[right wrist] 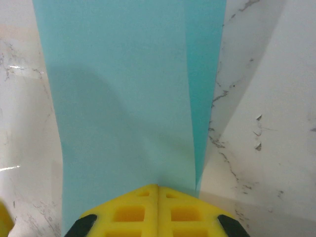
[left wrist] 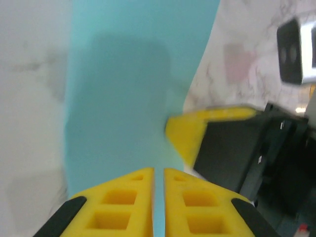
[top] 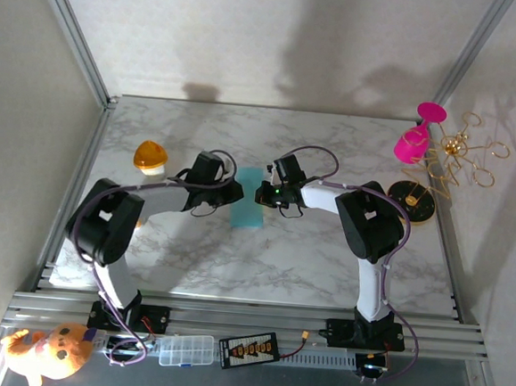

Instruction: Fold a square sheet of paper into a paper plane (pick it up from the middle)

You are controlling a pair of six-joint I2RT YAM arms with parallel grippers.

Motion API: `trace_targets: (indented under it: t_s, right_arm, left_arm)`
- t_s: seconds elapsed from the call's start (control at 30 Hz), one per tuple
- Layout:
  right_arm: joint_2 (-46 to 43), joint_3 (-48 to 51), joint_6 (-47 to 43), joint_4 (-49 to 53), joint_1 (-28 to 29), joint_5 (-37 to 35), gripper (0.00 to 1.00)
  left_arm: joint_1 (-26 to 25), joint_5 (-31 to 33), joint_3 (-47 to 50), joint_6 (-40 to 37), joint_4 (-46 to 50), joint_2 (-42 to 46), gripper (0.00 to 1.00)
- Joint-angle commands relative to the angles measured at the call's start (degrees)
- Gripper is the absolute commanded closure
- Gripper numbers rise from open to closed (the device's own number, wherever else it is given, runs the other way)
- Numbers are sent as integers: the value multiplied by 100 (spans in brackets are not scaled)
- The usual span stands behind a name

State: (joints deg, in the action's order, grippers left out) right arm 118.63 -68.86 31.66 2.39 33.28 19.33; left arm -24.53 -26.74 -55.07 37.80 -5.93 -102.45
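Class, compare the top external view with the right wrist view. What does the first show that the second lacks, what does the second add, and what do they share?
Top external: the left arm and right arm whole, an orange dome, a pink toy, a gold wire puzzle and a plush toy.
Right wrist: close up, the right end effector with its yellow fingers shut at the edge of the paper, and a darker folded strip along one side.
Shared: the teal paper lying on the marble table.

Top external: high, rear, facing down over tabletop. Wrist views: close, both on teal sheet.
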Motion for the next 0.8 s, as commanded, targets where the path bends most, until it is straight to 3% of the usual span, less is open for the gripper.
trace_targets:
  t_s: [0.0,0.3,0.5,0.77]
  right_arm:
    - [1154,559,-227,1733,-40,-1571,100]
    - [1114,637,-291,1772,-41,-1616,100]
    - [1032,768,-300,1806,-38,-1955,100]
    - [1022,839,-317,1784,-45,-2100,100]
  left_arm:
    - [2,70,-381,43,-73,-450,86]
    - [166,266,-597,-115,-20,-1066,87]
    - [342,904,-381,-436,256,-964,87]
    - [721,872,-110,-719,215,-540,88]
